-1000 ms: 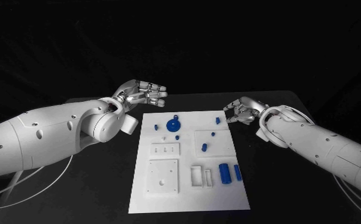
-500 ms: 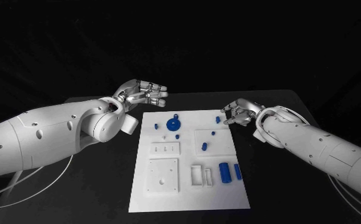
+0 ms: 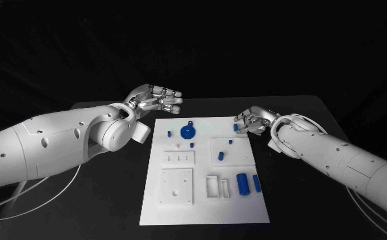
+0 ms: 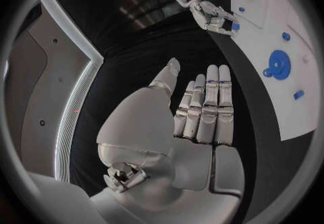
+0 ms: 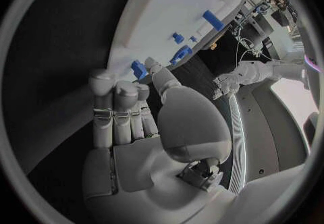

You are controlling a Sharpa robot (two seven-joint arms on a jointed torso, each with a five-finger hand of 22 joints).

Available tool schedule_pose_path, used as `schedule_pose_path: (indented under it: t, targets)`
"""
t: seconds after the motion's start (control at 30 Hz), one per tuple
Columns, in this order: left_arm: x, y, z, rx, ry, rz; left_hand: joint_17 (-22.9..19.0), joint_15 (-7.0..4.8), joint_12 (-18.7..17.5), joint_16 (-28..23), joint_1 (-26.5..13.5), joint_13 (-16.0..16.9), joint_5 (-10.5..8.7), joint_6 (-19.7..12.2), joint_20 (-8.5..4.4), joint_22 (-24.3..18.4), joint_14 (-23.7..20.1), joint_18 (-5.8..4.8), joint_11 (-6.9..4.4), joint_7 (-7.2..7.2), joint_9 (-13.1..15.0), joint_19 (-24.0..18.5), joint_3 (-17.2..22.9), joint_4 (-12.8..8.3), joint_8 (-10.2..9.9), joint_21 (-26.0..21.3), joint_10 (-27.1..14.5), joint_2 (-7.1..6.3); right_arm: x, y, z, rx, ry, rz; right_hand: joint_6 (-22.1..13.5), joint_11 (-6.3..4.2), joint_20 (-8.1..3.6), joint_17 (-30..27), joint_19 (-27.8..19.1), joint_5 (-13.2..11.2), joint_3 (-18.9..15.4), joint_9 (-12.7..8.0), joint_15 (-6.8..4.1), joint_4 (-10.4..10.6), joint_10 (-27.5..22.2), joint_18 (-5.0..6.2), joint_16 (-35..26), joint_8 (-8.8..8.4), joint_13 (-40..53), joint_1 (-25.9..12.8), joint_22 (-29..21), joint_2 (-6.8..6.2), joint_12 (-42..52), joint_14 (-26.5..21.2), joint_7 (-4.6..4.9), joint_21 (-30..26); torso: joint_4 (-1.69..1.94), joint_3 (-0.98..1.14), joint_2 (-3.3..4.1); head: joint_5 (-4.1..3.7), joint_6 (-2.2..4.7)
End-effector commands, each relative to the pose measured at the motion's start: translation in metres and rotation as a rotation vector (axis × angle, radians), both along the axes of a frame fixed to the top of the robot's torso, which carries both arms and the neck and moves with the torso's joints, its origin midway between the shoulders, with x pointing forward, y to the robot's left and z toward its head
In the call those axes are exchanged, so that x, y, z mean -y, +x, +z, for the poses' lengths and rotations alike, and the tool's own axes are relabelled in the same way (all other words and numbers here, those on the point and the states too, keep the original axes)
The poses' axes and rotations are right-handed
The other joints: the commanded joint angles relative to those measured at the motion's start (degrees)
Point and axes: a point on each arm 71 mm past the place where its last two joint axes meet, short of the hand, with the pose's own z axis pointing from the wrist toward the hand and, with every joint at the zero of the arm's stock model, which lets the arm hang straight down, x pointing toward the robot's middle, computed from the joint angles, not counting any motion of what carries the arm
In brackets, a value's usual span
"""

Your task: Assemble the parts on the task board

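Both arms are held low over the table, one at each side.
The left hand [image 3: 158, 98] is kept raised, fingers extended side by side, nothing held. The right hand [image 3: 251, 121] is curled inward; whether anything is pinched cannot be told.

Bare black table [image 3: 97, 206] beside the task board [image 3: 202, 209]; small blue parts [image 3: 187, 133] crowding its far half.

Item: black counter [image 3: 97, 206], matte; we see a black backdrop [image 3: 193, 33] beyond it. Pale grey panels of the robot's own body with a lit white strip [image 4: 67, 121] show in the left wrist view.
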Motion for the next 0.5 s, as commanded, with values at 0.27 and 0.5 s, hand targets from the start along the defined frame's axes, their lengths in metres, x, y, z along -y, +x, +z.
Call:
schedule_pose_path:
  t: [0.27,0.5]
  targets:
    - [0.0028,-0.0013,0.0011,0.007,-0.005,-0.021,-0.04,-0.16,-0.08,-0.22,0.14,0.02,0.11,-0.42,0.32,-0.05,-0.23,0.38,-0.05,0.12,0.09,-0.1,-0.12,-0.1,-0.13,-0.23,-0.48,-0.35,-0.0033,0.0009,-0.0021,0.008,-0.015,-0.007,0.47,-0.07,-0.02,0.23,0.3,-0.25,-0.36,0.07,-0.07,0.08,0.29,-0.17,0.37,-0.16,0.08,-0.19,4.4,0.76,0.47,0.05,0.06,0.29,0.06,0.01,0.25,0.08,-0.13]
    - [0.0031,-0.0009,0.0009,0.005,-0.004,-0.022,-0.03,-0.16,-0.07,-0.23,0.1,0.02,0.06,-0.42,0.32,-0.07,-0.2,0.37,-0.05,0.13,0.09,-0.05,-0.16,-0.02,-0.12,-0.27,-0.46,-0.32,-0.0038,0.0013,-0.0039,0.004,-0.02,-0.01,2.93,0.0,0.01,0.48,0.42,-0.5,0.38,0.15,-0.03,0.0,0.46,-0.14,0.61,-0.09,0.27,-0.5,4.46,1.43,0.74,0.15,0.06,0.55,0.11,0.07,0.2,-0.02,-0.36]
